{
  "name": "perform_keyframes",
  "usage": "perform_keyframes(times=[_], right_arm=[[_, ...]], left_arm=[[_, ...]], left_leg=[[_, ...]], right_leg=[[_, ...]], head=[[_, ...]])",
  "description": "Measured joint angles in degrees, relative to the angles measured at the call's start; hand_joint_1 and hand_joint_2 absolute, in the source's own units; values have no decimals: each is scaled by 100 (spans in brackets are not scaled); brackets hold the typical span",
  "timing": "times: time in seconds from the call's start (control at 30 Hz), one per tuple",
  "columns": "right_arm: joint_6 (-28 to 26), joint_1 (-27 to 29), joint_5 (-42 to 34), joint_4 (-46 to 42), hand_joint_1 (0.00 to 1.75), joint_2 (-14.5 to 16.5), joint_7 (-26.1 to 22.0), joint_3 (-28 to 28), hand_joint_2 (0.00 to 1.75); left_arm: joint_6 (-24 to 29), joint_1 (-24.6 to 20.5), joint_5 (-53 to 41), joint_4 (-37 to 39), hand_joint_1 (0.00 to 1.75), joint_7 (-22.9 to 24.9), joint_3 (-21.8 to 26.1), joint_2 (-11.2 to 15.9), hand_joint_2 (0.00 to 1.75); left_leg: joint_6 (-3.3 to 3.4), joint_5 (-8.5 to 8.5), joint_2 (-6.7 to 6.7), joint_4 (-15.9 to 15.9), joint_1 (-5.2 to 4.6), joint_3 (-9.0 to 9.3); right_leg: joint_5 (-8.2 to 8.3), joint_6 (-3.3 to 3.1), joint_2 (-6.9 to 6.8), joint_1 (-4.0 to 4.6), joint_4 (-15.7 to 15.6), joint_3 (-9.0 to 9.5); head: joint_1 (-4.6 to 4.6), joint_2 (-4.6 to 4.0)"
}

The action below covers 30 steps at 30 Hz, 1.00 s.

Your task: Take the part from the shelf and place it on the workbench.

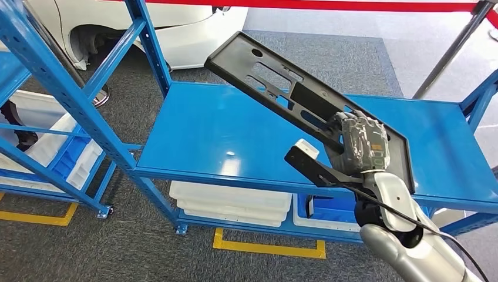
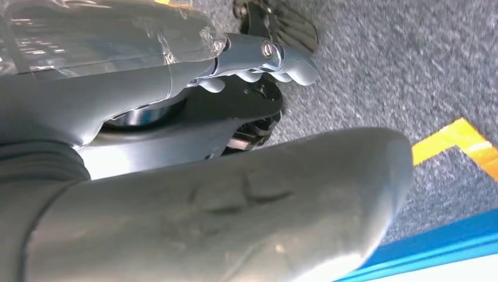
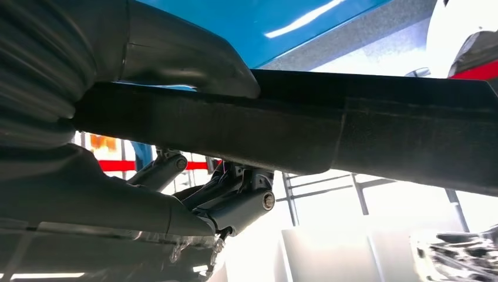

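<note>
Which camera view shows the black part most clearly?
The head view: the whole black part shows, tilted above the blue shelf, held by the right hand. The right wrist view shows its edge close up.

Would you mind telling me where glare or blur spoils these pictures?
Head view: sharp, small glints on the blue shelf. Left wrist view: the thumb up close is blurred. Right wrist view: background washed out white behind the black part; the right hand is dark.

part: matt black plastic, faintly grainy
shelf: glossy blue painted metal
floor: rough grey carpet
right hand: clear crinkled film wrap
</note>
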Motion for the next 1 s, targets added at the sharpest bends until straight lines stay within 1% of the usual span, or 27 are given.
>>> perform_keyframes(times=[0.03, 0.07, 0.13, 0.17, 0.2, 0.27, 0.3, 0.33, 0.37, 0.4, 0.43, 0.47, 0.5, 0.53, 0.57, 0.63, 0.67, 0.7, 0.73, 0.77, 0.8, 0.83, 0.87, 0.9, 0.93, 0.97, 1.0], right_arm=[[-7, 8, 5, -10, 175, -3, 10, -14, 175], [-12, 12, 9, -21, 175, -7, 16, -24, 175], [-15, 21, 12, -30, 175, -9, 20, -38, 175], [-17, 21, 13, -36, 175, -9, 20, -43, 175], [-20, 20, 13, -42, 175, -9, 20, -47, 175], [-25, 21, 13, -54, 175, -9, 20, -55, 175], [-26, 22, 13, -56, 175, -9, 20, -56, 175], [-26, 23, 12, -57, 175, -9, 20, -57, 175], [-25, 24, 11, -57, 175, -9, 20, -58, 175], [-26, 23, 10, -57, 175, -9, 20, -64, 175], [-27, 22, 8, -57, 175, -10, 20, -74, 175], [-28, 18, 3, -58, 175, -10, 21, -84, 175], [-31, 14, -7, -59, 175, -12, 25, -95, 175], [-34, 10, -19, -59, 175, -12, 29, -101, 175], [-36, 7, -31, -59, 175, -13, 34, -104, 175], [-39, 12, -51, -58, 175, -19, 41, -113, 175], [-42, 13, -56, -58, 175, -27, 45, -119, 175], [-44, 9, -59, -57, 175, -35, 49, -126, 175], [-45, 6, -61, -57, 175, -43, 52, -132, 175], [-46, 0, -63, -57, 175, -45, 54, -134, 175], [-46, -1, -66, -56, 175, -46, 55, -136, 175], [-46, 3, -69, -56, 175, -46, 55, -136, 175], [-46, 6, -72, -55, 175, -46, 57, -136, 175], [-46, 6, -73, -55, 175, -48, 61, -136, 175], [-46, 6, -75, -55, 175, -49, 66, -136, 175], [-46, 3, -75, -55, 175, -50, 71, -137, 175], [-46, 1, -76, -57, 175, -52, 75, -138, 175]], left_arm=[[-19, -5, -1, 5, 0, -4, 7, 2, 0], [-34, -10, -1, 10, 0, -7, 13, 1, 0], [-52, -14, 0, 16, 0, -9, 26, -1, 0], [-56, -18, 1, 19, 0, -9, 33, -1, 0], [-62, -24, 1, 21, 0, -9, 41, -1, 0], [-79, -40, 1, 22, 0, -9, 57, -1, 0], [-86, -48, 1, 22, 0, -9, 66, -1, 0], [-93, -51, 1, 22, 0, -7, 74, -3, 0], [-97, -50, 1, 22, 0, -4, 80, -9, 0], [-106, -45, 1, 22, 0, 3, 84, -19, 0], [-119, -38, 1, 22, 0, 11, 86, -29, 0], [-133, -26, 1, 23, 0, 22, 87, -38, 0], [-149, -14, 1, 24, 0, 32, 87, -49, 0], [-160, -3, 1, 25, 0, 39, 87, -57, 0], [-168, 5, 1, 26, 0, 44, 87, -64, 0], [-178, 7, 1, 27, 0, 46, 90, -72, 0], [-181, 9, 1, 27, 0, 46, 92, -74, 0], [-186, 10, 1, 28, 0, 46, 93, -81, 0], [-191, 10, 1, 28, 0, 46, 94, -90, 0], [-197, 10, 1, 28, 0, 46, 94, -98, 0], [-202, 7, 1, 28, 0, 46, 94, -106, 0], [-205, 4, 1, 28, 0, 45, 94, -110, 0], [-213, -1, 1, 28, 0, 43, 95, -113, 0], [-223, -8, 1, 28, 0, 40, 96, -119, 0], [-235, -16, 1, 28, 0, 37, 98, -125, 0], [-247, -26, 1, 28, 0, 35, 100, -131, 0], [-255, -33, 1, 28, 0, 35, 102, -138, 0]], left_leg=[[-44, -31, -1, 73, -11, -48], [-73, -41, 0, 121, -21, -89], [-119, -89, 5, 189, -21, -143], [-136, -197, 8, 297, -21, -186], [-145, -380, 9, 514, -29, -256], [-125, -827, 9, 1189, -59, -461], [-99, -978, 9, 1500, -81, -538], [-59, -1025, 9, 1667, -104, -551], [-2, -971, 9, 1648, -133, -482], [75, -835, 7, 1424, -172, -321], [169, -673, -4, 1058, -218, -98], [266, -565, -22, 664, -253, 116], [323, -471, -28, 344, -281, 273], [349, -413, -31, 139, -302, 349], [350, -374, -21, 46, -312, 351], [331, -188, 27, -97, -316, 291], [340, -79, 50, -187, -302, 261], [350, 36, 75, -270, -282, 216], [348, 138, 99, -317, -262, 155], [355, 217, 115, -325, -259, 79], [351, 278, 140, -305, -252, -15], [337, 329, 166, -269, -245, -118], [325, 371, 197, -217, -234, -230], [308, 404, 229, -147, -220, -350], [287, 429, 261, -64, -205, -471], [264, 449, 289, 19, -198, -582], [239, 465, 313, 97, -197, -667]], right_leg=[[-43, -42, 2, 5, -22, -11], [-58, -112, 21, 8, 4, -53], [-83, -231, 42, 4, 17, -121], [-65, -270, 51, 8, 19, -151], [-43, -311, 55, 18, 14, -175], [1, -379, 59, 62, 13, -225], [26, -408, 63, 96, 14, -253], [52, -434, 71, 134, 14, -282], [83, -455, 84, 173, 13, -312], [117, -472, 104, 213, 10, -341], [156, -486, 123, 244, 4, -367], [200, -489, 139, 271, -7, -391], [256, -480, 153, 273, -30, -407], [317, -458, 160, 257, -61, -419], [387, -423, 164, 235, -105, -427], [507, -350, 171, 203, -196, -445], [450, -315, 170, 206, -191, -474], [279, -286, 169, 210, -97, -522], [7, -258, 166, 206, 108, -585], [-286, -224, 156, 193, 397, -645], [-487, -196, 148, 175, 716, -689], [-549, -164, 138, 158, 974, -693], [-474, -132, 127, 142, 1098, -635], [-317, -102, 110, 127, 1044, -494], [-178, -71, 77, 111, 810, -267], [-154, -47, 23, 113, 477, -9], [-192, -67, -18, 127, 160, 207]], head=[[14, 0], [8, 0], [-82, 0], [-126, 0], [-175, 0], [-271, 0], [-311, 0], [-342, 0], [-373, 0], [-396, 0], [-414, 0], [-411, 0], [-391, 0], [-376, 0], [-367, 0], [-413, 0], [-429, 0], [-425, 0], [-399, 0], [-354, 0], [-314, 0], [-282, 0], [-254, 0], [-229, 0], [-205, 0], [-174, 0], [-144, 0]])
